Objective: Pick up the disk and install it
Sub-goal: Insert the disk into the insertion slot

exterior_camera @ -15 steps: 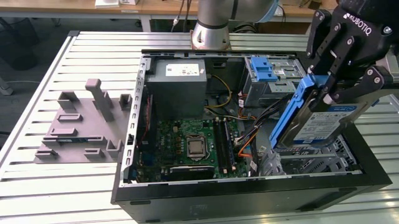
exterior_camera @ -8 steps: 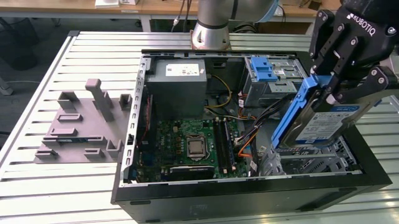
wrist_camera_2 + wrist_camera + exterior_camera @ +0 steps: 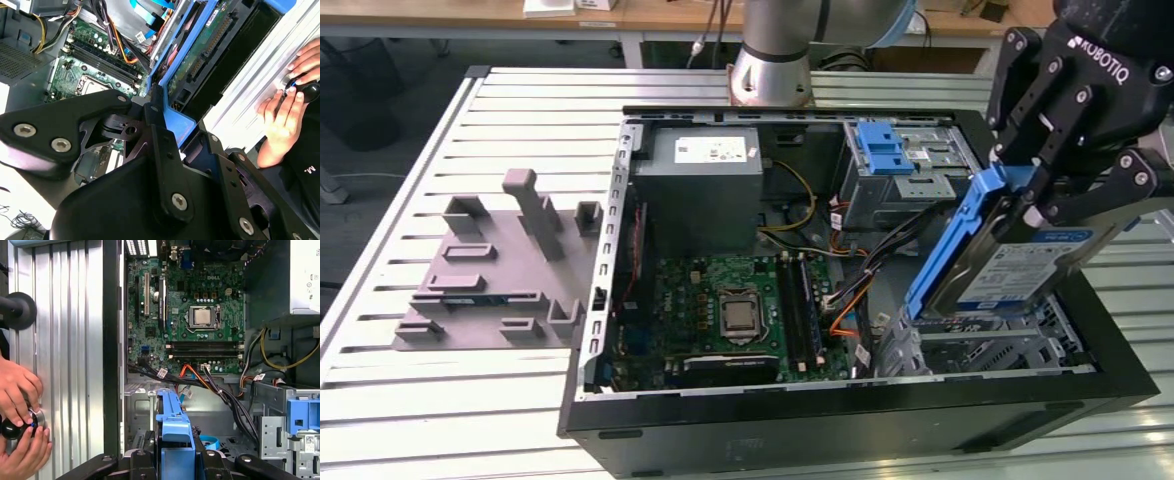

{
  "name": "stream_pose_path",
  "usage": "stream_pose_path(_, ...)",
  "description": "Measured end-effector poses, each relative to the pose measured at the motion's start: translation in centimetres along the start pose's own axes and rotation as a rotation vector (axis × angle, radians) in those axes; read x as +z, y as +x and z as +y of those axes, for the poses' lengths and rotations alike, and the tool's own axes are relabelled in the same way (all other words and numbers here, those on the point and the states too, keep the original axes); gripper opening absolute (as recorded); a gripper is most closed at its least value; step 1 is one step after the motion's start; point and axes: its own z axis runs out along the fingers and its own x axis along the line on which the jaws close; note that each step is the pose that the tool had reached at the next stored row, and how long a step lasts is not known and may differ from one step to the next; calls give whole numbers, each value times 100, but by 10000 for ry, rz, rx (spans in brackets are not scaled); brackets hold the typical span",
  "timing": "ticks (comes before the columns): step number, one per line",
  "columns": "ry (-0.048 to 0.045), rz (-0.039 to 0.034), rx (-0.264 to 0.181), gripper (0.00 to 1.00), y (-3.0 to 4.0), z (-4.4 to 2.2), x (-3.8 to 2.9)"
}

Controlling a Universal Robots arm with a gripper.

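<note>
While gripper (image 3: 1081, 192) pinches disk (image 3: 1021, 265) by upper end, disk hangs tilted over drive cage (image 3: 987, 352) in open case (image 3: 854, 425). Judged rigid, fairly heavy, shock-sensitive; hold by blue rails, not circuit face.

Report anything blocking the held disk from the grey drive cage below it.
Nothing visible does. The gripper holds the disk tilted, its lower end at the cage; the cables lie beside it.

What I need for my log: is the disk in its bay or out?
Out. The gripper holds the disk steeply tilted above the metal drive cage, not slid into it.
</note>
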Motion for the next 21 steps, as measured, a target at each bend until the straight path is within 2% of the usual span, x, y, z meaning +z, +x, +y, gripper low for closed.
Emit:
stream_pose_path(9,0,0,0,36,-2,-51,39)
stream_pose_path(21,0,0,10,36,7,-58,76)
